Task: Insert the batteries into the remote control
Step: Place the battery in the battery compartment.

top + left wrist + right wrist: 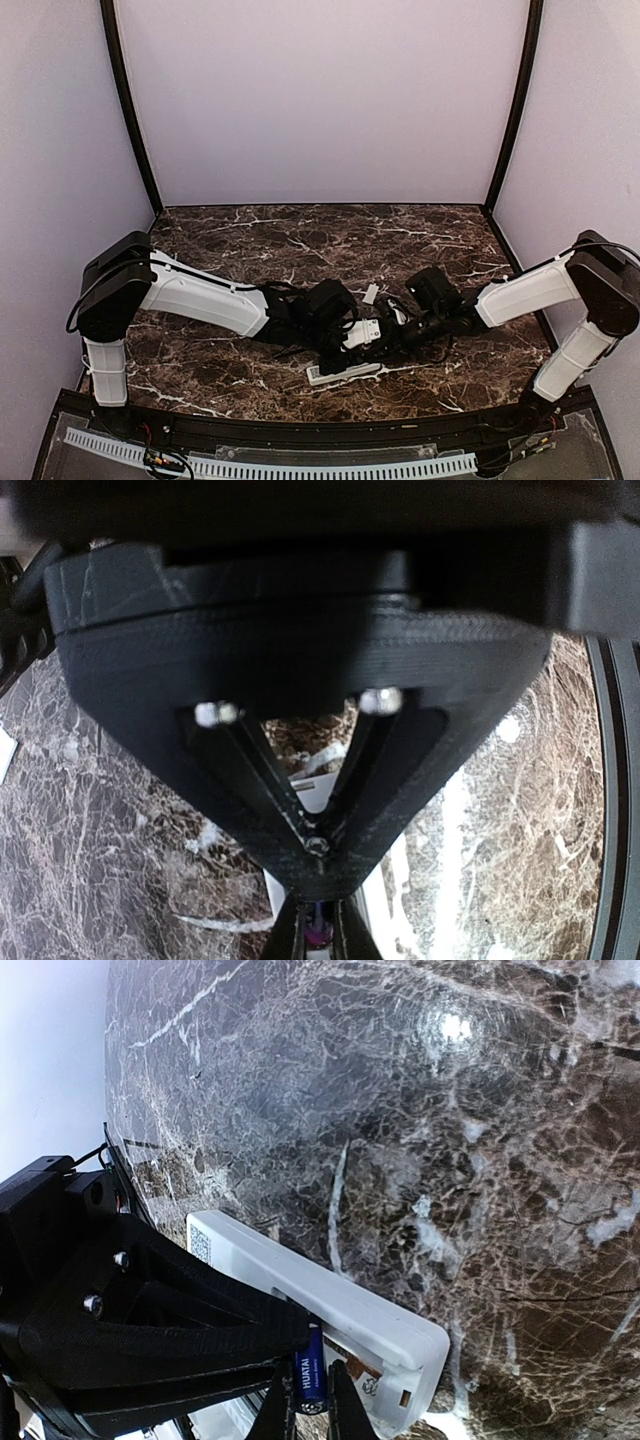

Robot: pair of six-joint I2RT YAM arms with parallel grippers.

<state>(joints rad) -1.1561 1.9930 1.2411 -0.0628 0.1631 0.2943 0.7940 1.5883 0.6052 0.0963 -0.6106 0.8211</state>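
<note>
The right claw (308, 1412) was pinching a blue battery (310, 1375), held just over the open end of the remote control (300, 1285), which lay compartment side up on the worktop (250, 240). The left claw (318, 942) had its fingers close around something small and purplish; whether it truly gripped, I could not tell. The battery might go in skewed or the wrong way round, and the light remote could skid on that glossy surface if pushed. The worktop was dark brown marble veined white, catching glare. Pale lilac walls closed it on three sides.
</note>
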